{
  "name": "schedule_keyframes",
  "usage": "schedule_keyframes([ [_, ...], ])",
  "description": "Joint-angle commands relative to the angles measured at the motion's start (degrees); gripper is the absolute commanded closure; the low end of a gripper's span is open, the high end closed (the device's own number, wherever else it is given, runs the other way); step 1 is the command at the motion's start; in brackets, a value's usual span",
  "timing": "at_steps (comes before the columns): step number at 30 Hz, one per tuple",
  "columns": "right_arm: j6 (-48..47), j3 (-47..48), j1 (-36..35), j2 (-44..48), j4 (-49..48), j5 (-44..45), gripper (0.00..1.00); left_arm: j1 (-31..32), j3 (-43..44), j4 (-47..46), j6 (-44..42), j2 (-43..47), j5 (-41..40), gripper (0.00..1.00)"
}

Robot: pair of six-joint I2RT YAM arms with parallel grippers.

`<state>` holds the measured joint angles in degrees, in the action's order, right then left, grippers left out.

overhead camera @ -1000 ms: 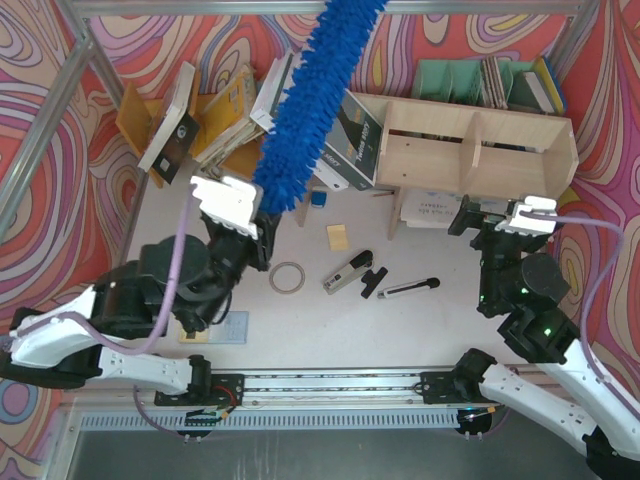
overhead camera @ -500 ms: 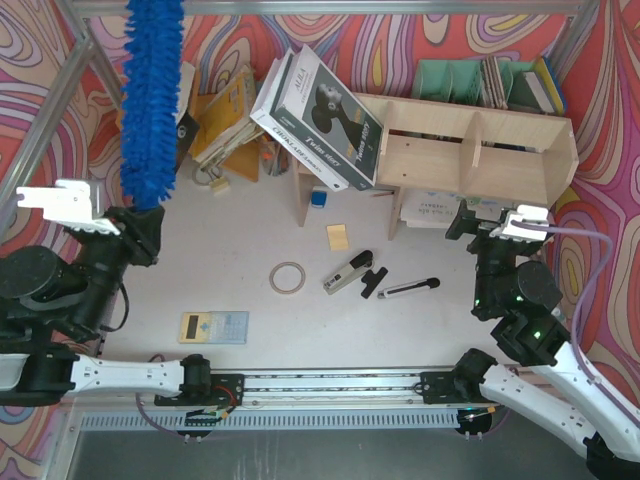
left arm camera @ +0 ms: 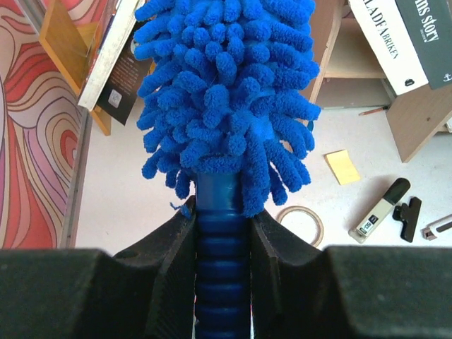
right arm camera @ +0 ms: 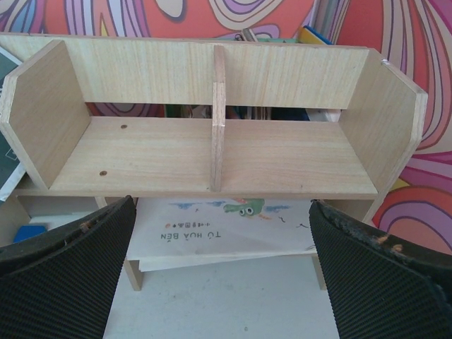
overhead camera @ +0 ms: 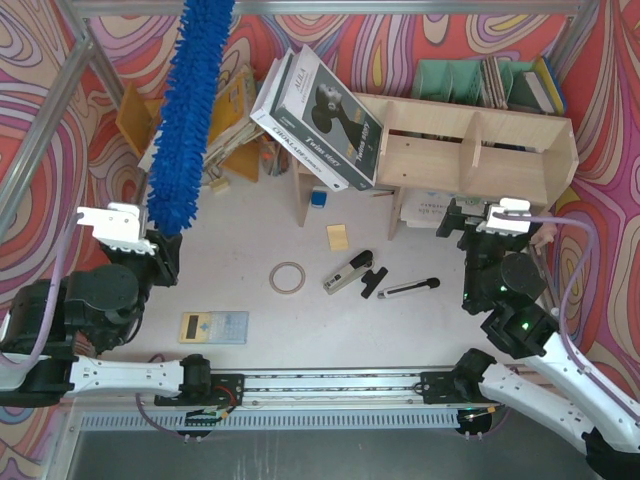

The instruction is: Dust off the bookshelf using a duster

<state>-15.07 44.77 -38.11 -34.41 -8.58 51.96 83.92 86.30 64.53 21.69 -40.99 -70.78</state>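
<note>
duster [overhead camera: 190,110] swung rightward, tip cut off, left gripper [left arm camera: 222,229] clamps it

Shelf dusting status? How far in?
Done: the duster is grasped, with the left end effector shut on its handle. In hand: the head is held up at the left, by the orange book rack, not touching the bookshelf. Left: wiping the plywood compartments; whether any are already dusted cannot be told. The right end effector is open, facing the bookshelf, holding nothing.

Swirl-patterned walls [overhead camera: 30,50], white tabletop [overhead camera: 300,335]
</note>
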Motion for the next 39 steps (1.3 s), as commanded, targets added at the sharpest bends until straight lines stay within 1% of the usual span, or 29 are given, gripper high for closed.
schedule_keyframes([
  [1,1.0,0.1,0.4,-0.7,-0.5,-0.4,0.01,0.0,-1.1,-3.7,-1.3,-0.6,0.2,1.0],
  [3,1.3,0.4,0.3,-1.1,0.0,-0.4,0.01,0.0,-1.4,-10.7,-8.7,-1.7,0.3,1.0],
  [5,1.7,0.5,0.3,-1.3,0.6,-0.3,0.01,-0.4,-1.3,-19.8,-18.1,-3.8,0.6,1.0],
  [6,1.9,0.5,0.3,-1.3,0.7,-0.3,0.01,-1.3,-0.9,-23.5,-22.3,-5.1,1.8,1.0],
  [8,2.0,0.5,0.3,-1.0,1.1,-0.3,0.01,-5.5,1.8,-26.9,-26.0,-8.6,7.1,1.0],
  [9,2.1,0.4,0.3,-0.8,1.2,-0.3,0.01,-9.0,3.7,-26.6,-25.9,-10.7,11.4,1.0],
  [11,2.1,0.2,0.3,-0.3,1.2,-0.2,0.01,-19.4,8.8,-22.0,-22.8,-16.3,23.0,1.0],
  [12,2.0,0.1,0.3,0.0,1.3,-0.2,0.01,-24.5,11.1,-20.0,-20.8,-18.9,27.4,1.0],
  [14,2.0,0.1,0.3,0.7,1.3,0.1,0.01,-31.3,12.9,-20.4,-19.5,-21.4,33.5,1.0],
  [16,1.9,-0.2,0.3,1.7,1.6,0.2,0.01,-35.1,12.6,-23.6,-20.3,-20.8,36.7,1.0],
  [20,1.4,-1.2,0.3,3.5,0.6,0.5,0.01,-39.7,13.8,-24.5,-21.2,-19.3,38.2,1.0],
  [23,0.5,-1.7,0.3,3.7,-0.8,0.2,0.01,-41.0,13.4,-22.8,-21.6,-17.7,37.2,1.0],
  [30,1.0,-0.8,0.3,1.3,0.0,-0.2,0.01,-43.1,4.9,-20.4,-17.8,-12.7,36.4,1.0],
  [35,1.4,-0.9,0.3,1.3,0.4,-0.2,0.01,-46.9,-2.3,-19.7,-13.8,-10.3,38.8,1.0],
  [39,1.3,-1.0,0.4,1.0,0.4,-0.3,0.01,-49.0,-6.1,-20.6,-12.1,-9.5,43.2,1.0],
])
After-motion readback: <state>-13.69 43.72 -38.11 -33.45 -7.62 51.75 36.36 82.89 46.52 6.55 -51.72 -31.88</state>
